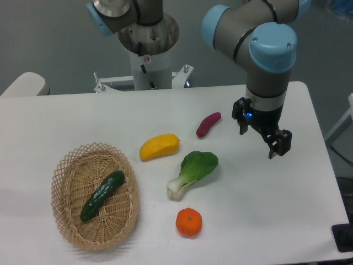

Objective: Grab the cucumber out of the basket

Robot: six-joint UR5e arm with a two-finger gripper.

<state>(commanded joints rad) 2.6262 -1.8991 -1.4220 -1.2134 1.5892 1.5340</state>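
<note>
The dark green cucumber lies diagonally inside the tan wicker basket at the table's front left. My gripper hangs over the right side of the table, far to the right of the basket. Its two black fingers are spread apart and hold nothing.
A yellow fruit lies right of the basket. A bok choy lies in the middle, an orange in front of it, and a purple sweet potato further back. The robot base stands at the table's back edge.
</note>
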